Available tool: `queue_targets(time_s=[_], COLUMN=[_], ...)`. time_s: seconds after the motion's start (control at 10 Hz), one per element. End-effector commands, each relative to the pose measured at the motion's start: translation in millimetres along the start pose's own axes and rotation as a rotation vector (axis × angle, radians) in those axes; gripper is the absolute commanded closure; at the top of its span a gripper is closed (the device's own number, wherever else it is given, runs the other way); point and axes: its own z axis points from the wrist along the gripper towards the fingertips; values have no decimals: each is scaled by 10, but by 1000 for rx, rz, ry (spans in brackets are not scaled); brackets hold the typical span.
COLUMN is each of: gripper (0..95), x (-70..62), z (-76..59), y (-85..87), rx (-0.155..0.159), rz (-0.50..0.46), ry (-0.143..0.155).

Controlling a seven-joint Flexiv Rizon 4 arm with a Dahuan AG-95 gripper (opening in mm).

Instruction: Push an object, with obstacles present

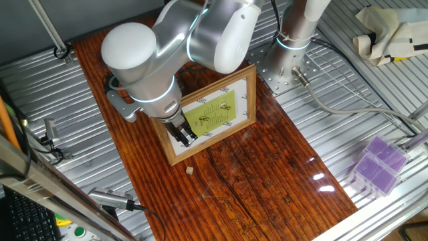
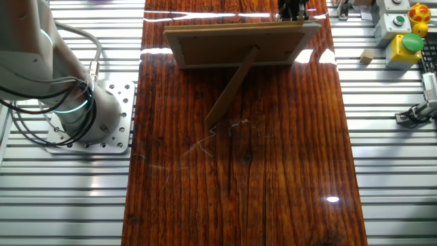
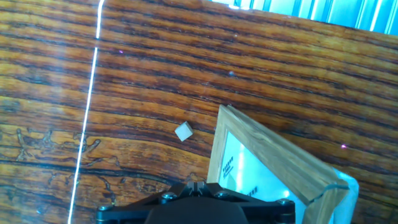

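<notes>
The object, a tiny pale beige cube, lies on the dark wooden board just in front of the picture frame's near corner. It also shows in the hand view, left of the frame's corner. The obstacle, a light-wood picture frame with a yellow-green sheet, stands propped up; the other fixed view shows its back and stand. My gripper hangs over the frame's lower left part, above and behind the cube. Its fingertips are together and hold nothing. The cube is hidden in the other fixed view.
Purple boxes sit on the metal rails at the right. A yellow box with a green button and a small wooden block lie beside the board. The arm's base is bolted at the board's side. A metal tool lies near the front-left edge.
</notes>
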Motion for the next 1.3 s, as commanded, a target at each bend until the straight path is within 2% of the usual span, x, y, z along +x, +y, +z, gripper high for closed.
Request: queue_targets(time_s=[0.1,0.5,0.8,0.9,1.3], gripper=[950,950,950,950,950], x=[0,-162,-231,-276,-370], z=[-3,156,414,525,777], y=[-1,100,200,225,156], rx=[1,4,14,30,46], rz=[8,35,60,66,62], ry=[-7,-6,-20,-22,-29])
